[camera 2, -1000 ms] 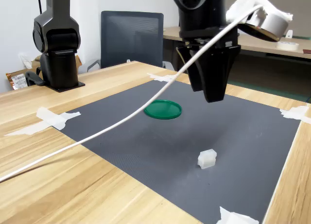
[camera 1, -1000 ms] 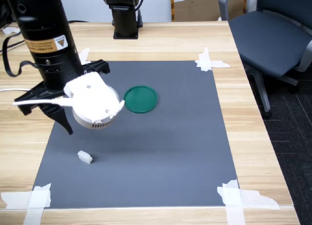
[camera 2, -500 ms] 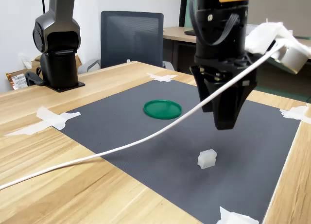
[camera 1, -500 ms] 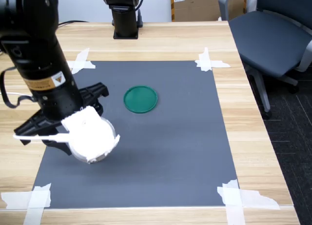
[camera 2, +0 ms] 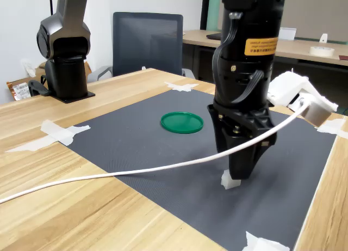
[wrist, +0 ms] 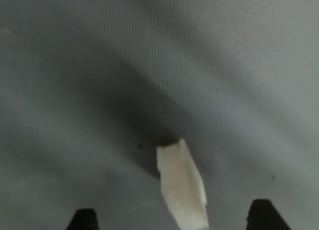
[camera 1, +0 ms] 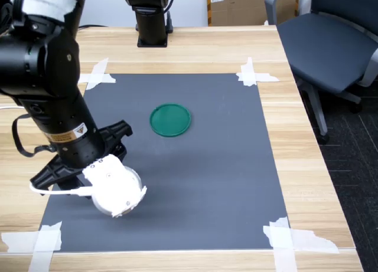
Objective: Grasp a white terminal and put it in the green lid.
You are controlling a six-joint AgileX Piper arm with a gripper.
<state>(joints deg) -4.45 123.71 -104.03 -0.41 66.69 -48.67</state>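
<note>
Your pincer, jaws spread wide and empty, has dropped since a second ago to straddle the small white blocky plastic terminal, lying lengthwise between its tips on the dark grey mat.

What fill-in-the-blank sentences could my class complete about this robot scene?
1. The white terminal lies on the dark ____.
2. The green lid holds ____ inside.
3. In the wrist view, the gripper fingers stand ____ on either side of the terminal.

Missing words: mat; nothing; apart
</note>
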